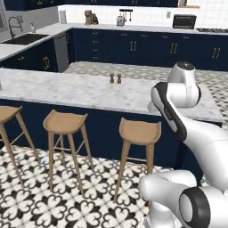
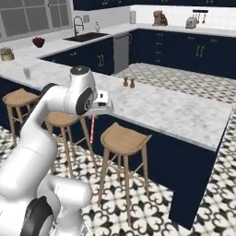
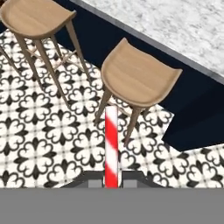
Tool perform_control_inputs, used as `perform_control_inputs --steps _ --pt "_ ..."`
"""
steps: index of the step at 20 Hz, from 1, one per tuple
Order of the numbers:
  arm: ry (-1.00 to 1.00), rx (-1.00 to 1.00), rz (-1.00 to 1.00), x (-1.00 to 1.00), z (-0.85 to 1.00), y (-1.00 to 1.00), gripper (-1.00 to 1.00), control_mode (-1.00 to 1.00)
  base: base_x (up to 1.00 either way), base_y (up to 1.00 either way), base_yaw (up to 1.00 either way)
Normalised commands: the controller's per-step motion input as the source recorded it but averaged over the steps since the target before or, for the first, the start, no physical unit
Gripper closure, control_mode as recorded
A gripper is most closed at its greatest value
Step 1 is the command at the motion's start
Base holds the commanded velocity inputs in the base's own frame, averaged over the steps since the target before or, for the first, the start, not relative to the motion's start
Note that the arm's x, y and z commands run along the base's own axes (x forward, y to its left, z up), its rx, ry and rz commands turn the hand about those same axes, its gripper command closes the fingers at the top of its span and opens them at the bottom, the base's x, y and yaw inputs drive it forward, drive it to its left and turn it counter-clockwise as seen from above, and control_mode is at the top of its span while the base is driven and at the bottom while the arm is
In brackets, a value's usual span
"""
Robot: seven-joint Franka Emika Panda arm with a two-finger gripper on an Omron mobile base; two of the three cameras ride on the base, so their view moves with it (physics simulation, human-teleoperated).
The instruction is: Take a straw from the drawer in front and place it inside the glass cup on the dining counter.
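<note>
My gripper (image 2: 95, 115) hangs in front of the dining counter (image 2: 175, 110), just above the height of its edge and above the bar stools. It is shut on the straw (image 2: 93, 131), which points down at the floor. In the hand view the straw (image 3: 111, 144) is striped red and white and rises straight from between the gripper's (image 3: 111, 180) fingertips, over the tiled floor beside a stool. The small clear glass cup (image 2: 26, 73) stands upright on the counter's far left part, well away from the gripper. The drawer is out of view.
Three wooden bar stools (image 2: 124, 138) (image 2: 62, 119) (image 2: 18, 97) line the counter's navy base, one stool (image 3: 138, 76) right under the hand. Two small shakers (image 2: 128, 83) stand on the marble. Patterned floor tiles (image 3: 52, 131) lie below, and the far kitchen counter holds appliances.
</note>
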Motion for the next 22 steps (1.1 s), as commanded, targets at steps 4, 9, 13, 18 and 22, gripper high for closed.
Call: perform_control_inputs --steps 4,9,13,18,22 --pt "0.0 0.0 0.0 0.0 0.0 0.0 1.0 1.0 0.22 1.0 -0.44" --pt "0.0 0.0 0.0 0.0 0.0 0.0 1.0 1.0 0.18 1.0 -0.43" --pt "0.0 0.0 0.0 0.0 0.0 0.0 1.0 1.0 0.06 1.0 -0.41" --pt "0.0 0.0 0.0 0.0 0.0 0.0 1.0 1.0 0.01 1.0 -0.39" --pt "0.0 0.0 0.0 0.0 0.0 0.0 1.0 1.0 0.01 1.0 -0.38"
